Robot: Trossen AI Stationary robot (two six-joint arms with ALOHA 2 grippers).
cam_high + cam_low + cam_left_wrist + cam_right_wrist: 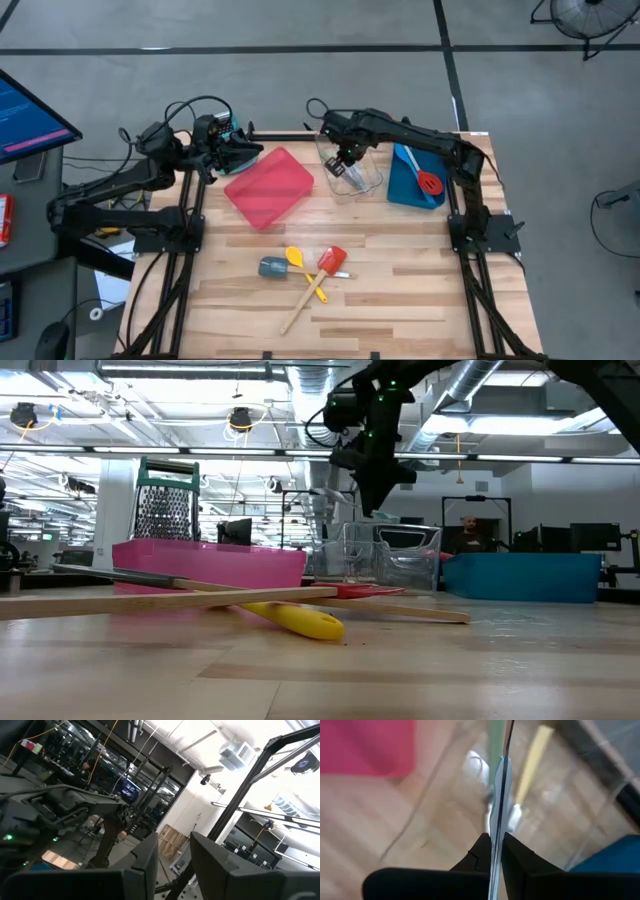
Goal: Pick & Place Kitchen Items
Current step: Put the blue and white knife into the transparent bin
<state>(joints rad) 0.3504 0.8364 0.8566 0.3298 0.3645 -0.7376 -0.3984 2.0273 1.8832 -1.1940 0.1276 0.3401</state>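
Note:
My right gripper [345,162] hangs over the clear tray [356,180] at the table's far middle, shut on a slim knife [498,795] with a light-blue handle. A yellow-handled knife [532,760] lies in the clear tray. A grey-teal spatula [272,267], a yellow spoon [305,272] and a red wooden-handled spatula [320,282] lie on the table near the front middle. A red spoon [430,183] and a blue spatula [408,158] lie in the blue tray [400,190]. My left gripper [245,155] waits at the far left, slightly open [175,865] and empty. My right gripper pinches the knife's light-blue handle between its two fingers, which point down from above. The knife runs on along the fingers, seen edge-on, with its far end over the clear tray. I cannot tell whether that end touches the tray.
A red tray [268,187] lies left of the clear tray. A box grater [167,510] stands behind the red tray in the low view. The three utensils at the front lie crossed over one another. A monitor stands off the table's left.

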